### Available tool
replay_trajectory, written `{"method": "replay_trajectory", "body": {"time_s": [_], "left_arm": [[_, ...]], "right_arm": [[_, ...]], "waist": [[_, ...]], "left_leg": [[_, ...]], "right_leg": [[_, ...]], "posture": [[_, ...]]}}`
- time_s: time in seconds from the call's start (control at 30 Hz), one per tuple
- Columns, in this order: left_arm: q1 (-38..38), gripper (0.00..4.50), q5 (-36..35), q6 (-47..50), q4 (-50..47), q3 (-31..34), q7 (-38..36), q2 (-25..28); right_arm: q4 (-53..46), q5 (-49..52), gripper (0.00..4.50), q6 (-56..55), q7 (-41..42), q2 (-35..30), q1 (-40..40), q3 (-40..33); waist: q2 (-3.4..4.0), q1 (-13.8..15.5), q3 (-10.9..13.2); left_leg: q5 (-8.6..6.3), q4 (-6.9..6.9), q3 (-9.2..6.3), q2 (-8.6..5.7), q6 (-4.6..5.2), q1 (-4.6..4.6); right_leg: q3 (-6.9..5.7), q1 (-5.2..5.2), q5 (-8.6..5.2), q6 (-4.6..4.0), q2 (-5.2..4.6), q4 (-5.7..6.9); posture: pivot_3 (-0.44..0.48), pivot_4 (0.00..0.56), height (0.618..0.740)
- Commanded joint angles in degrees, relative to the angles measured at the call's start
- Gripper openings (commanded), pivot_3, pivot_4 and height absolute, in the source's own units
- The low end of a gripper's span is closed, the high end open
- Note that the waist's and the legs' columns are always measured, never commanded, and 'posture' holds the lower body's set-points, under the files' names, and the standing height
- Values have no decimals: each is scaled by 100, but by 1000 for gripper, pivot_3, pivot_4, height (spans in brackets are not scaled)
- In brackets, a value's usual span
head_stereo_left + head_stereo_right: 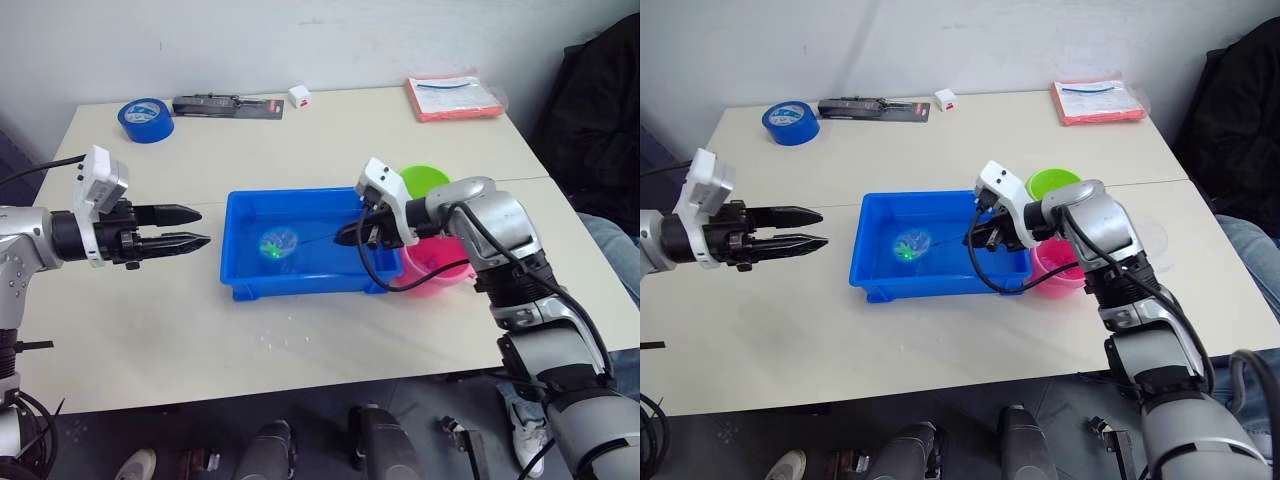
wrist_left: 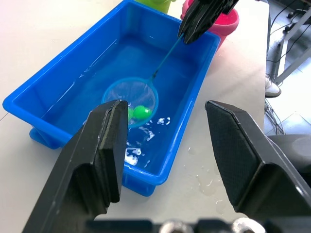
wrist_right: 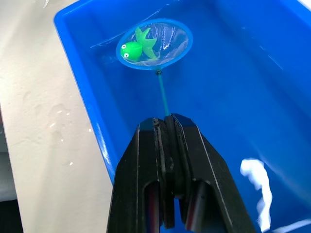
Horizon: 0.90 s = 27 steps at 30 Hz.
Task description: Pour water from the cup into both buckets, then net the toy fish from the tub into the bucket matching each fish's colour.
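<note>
Right gripper pinching net, 1 green fish inside, over tub, left gripper spread

Beige table, white wall

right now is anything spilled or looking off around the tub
Yes: water droplets lie on the table just in front of the tub, seemingly splashed out. Otherwise nothing odd: the net, held by the right tool, cradles a green fish.

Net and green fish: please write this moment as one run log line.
right gripper: shut on net handle | green fish: in net, over tub | left gripper: open, beside tub | green bucket: behind pink bucket
</note>
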Motion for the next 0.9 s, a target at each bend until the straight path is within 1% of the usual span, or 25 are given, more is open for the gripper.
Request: {"method": "replay_trajectory", "body": {"time_s": [0.03,0.1,0.23,0.47,0.63,0.77,0.9], "left_arm": [[-269,2786,106,-232,141,-100,-130,-62],[-438,2786,146,-309,227,-225,-173,-188],[-813,2786,250,-480,424,-486,-220,-531],[-1161,2786,492,-798,904,-718,-405,-843],[-1425,2786,694,-1060,1293,-852,-529,-1050],[-1603,2786,824,-1243,1574,-911,-619,-1171],[-1787,2786,947,-1491,1885,-951,-648,-1362]], "right_arm": [[-404,231,799,58,-191,-124,49,-297],[-638,363,799,163,-312,-297,163,-553],[-1211,739,799,545,-505,-845,414,-1254],[-1782,1009,799,903,-793,-1981,942,-2006],[-1757,974,799,816,-1097,-2613,1219,-2331],[-1629,893,799,710,-1509,-2771,1265,-2463],[-1587,543,799,285,-1960,-2942,1484,-2331]], "waist": [[0,4,0],[0,13,0],[0,134,0],[0,158,0],[0,162,0],[0,149,0],[0,163,0]], "left_leg": [[0,1,0,0,0,0],[0,1,0,0,0,-1],[0,9,-1,-7,1,-8],[0,13,1,-6,2,-12],[0,12,6,-6,3,-13],[0,12,10,-4,3,-12],[0,11,9,-5,3,-13]], "right_leg": [[-1,0,0,0,1,-1],[-1,0,0,0,0,-1],[-1,1,0,0,-4,-3],[0,2,0,0,-4,-6],[3,1,0,0,-4,-8],[3,1,0,0,-2,-10],[4,-2,0,0,-2,-11]], "posture": [[0,150,737],[0,150,737],[0,150,737],[0,150,737],[0,150,737],[0,150,737],[0,150,737]]}}
